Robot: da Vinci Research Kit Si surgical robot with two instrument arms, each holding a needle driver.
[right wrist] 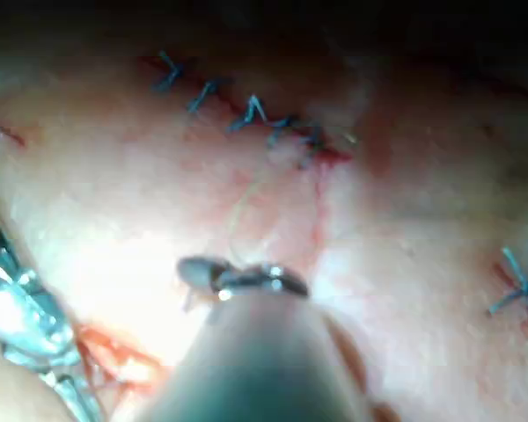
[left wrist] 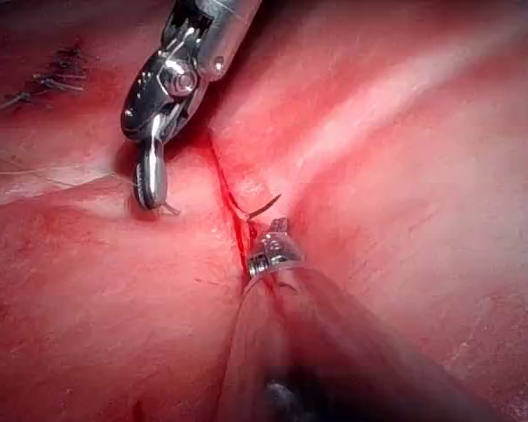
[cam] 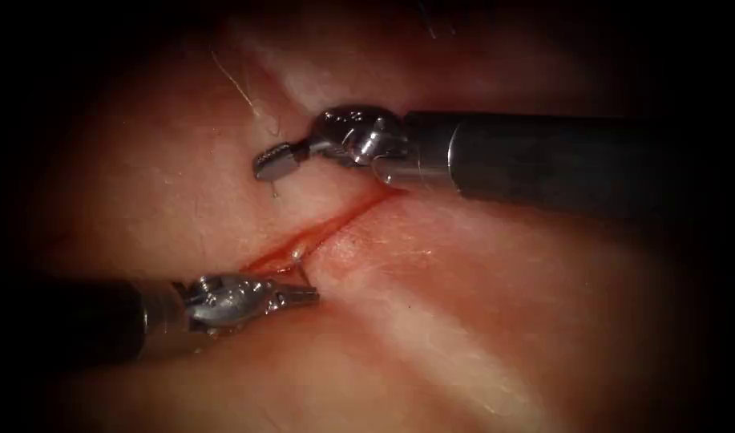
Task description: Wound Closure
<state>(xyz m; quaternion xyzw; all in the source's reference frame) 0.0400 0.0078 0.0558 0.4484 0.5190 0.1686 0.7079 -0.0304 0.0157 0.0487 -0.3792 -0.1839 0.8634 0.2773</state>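
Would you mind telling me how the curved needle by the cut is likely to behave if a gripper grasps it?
The needle looks thin and rigid, so probably stiff. Its curve and smooth metal may let it swivel or slip. It sits in the tissue, likely resisting.

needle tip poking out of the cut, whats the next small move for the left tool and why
Probably close the left tool on the needle. Its curved end rises free from the cut in the tissue, the rest buried, right beside that tool's tip. The right tool sits left of the cut, pinching thread.
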